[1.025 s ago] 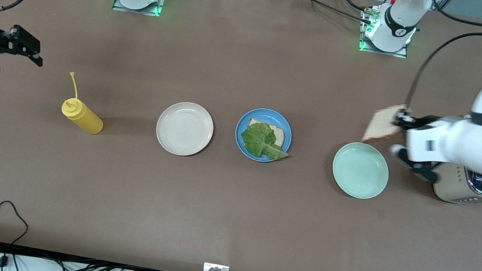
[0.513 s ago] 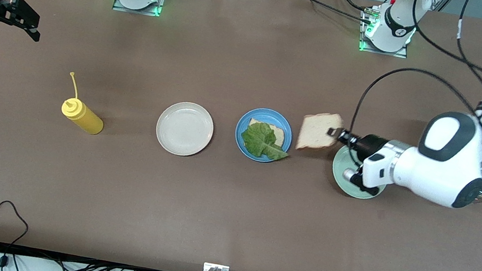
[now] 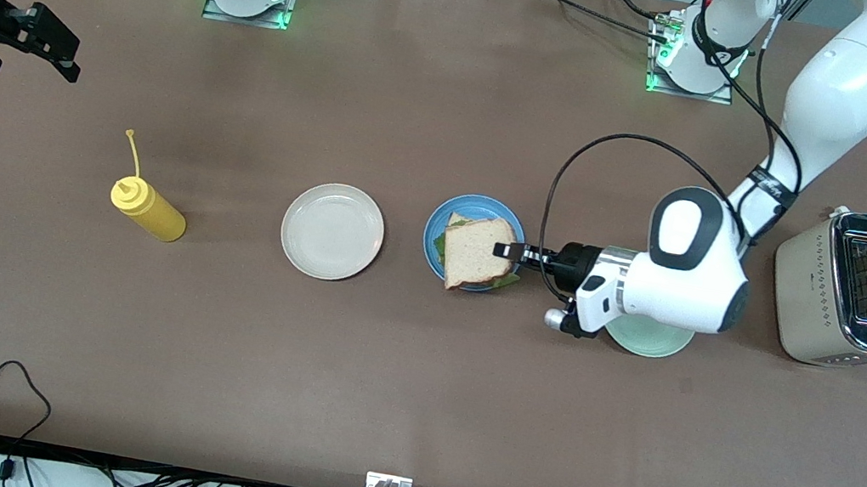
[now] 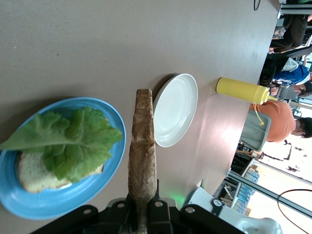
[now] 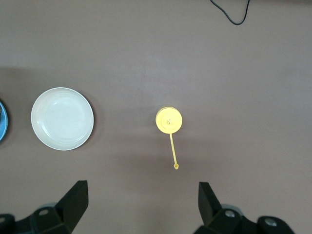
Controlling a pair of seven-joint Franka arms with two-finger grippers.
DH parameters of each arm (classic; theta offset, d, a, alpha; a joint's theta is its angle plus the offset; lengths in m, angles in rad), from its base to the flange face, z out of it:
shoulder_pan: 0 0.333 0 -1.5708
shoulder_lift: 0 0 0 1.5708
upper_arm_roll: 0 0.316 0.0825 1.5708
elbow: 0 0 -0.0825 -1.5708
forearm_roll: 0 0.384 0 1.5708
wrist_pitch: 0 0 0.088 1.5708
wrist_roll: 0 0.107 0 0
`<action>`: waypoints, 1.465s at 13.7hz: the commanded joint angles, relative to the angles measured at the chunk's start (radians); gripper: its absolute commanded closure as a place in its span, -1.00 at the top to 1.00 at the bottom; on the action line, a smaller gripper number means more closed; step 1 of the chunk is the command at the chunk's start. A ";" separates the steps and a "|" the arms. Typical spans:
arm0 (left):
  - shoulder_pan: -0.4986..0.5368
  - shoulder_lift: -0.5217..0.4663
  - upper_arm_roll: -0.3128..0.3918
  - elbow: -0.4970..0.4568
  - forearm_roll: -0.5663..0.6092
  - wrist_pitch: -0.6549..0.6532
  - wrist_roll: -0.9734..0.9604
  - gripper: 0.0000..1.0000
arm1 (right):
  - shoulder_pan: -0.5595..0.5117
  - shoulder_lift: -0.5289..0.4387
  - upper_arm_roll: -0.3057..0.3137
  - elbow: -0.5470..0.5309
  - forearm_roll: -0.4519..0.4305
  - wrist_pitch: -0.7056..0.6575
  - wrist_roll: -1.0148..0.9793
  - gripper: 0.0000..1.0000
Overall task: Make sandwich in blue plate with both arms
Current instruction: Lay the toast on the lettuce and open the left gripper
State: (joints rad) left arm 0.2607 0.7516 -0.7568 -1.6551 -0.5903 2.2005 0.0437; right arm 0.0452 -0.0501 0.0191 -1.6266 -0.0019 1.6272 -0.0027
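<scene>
Task judged well along. A bottom bread slice (image 4: pixel 30 171) and a lettuce leaf (image 4: pixel 68 144) are already laid in the blue plate (image 3: pixel 456 204), which sits near the middle of the table. The top bread slice (image 3: pixel 477 252) is held over that plate by the left gripper (image 3: pixel 508 250), jaws shut on the slice's edge; in the left wrist view the slice (image 4: pixel 142 151) is seen edge-on, above the plate and apparently not yet resting on the lettuce. Left to do, as judged: slice to be lowered flat onto the leaf and released, gripper to be withdrawn.

The right gripper (image 3: pixel 55 45) is parked over the table edge at the right arm's end, fingers wide apart, nothing held; that arm waits.

Other things noted:
- cream-white plate (image 3: pixel 332 230), just beside the blue plate toward the right arm's end, nothing seen on it
- yellow squeeze bottle (image 3: pixel 146 209), farther toward the right arm's end, upright as seen from the right wrist view (image 5: pixel 168 120)
- pale green plate (image 3: pixel 655 341), beside the blue plate toward the left arm's end, partly covered by the left arm's wrist
- toaster (image 3: pixel 852 289) near the table edge at the left arm's end

Nothing is seen standing between the held slice and the plate. Possible trouble: the lettuce sticks out past the bottom slice, so the top slice may land skewed.
</scene>
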 commanded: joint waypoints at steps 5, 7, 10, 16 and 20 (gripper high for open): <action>0.006 0.071 -0.002 -0.088 -0.039 0.081 0.241 -1.00 | 0.007 0.004 -0.013 0.007 -0.001 0.000 0.021 1.00; 0.005 0.087 -0.001 -0.088 -0.068 0.082 0.266 -1.00 | -0.016 0.009 -0.007 0.007 0.003 0.014 0.021 1.00; 0.006 0.091 0.002 -0.098 -0.074 0.081 0.292 -0.97 | -0.007 0.007 -0.001 0.005 0.003 0.013 0.032 1.00; 0.021 0.098 0.017 -0.100 -0.068 0.064 0.281 1.00 | -0.007 0.009 -0.001 0.010 -0.001 0.006 0.018 1.00; 0.025 0.031 0.053 -0.100 -0.056 -0.025 0.262 1.00 | -0.001 0.006 -0.001 0.016 0.000 0.002 0.027 1.00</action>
State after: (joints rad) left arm 0.2854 0.8517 -0.7342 -1.7441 -0.6302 2.2387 0.2974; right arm 0.0455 -0.0440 0.0107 -1.6265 -0.0018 1.6381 0.0096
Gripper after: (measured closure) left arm 0.053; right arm 0.000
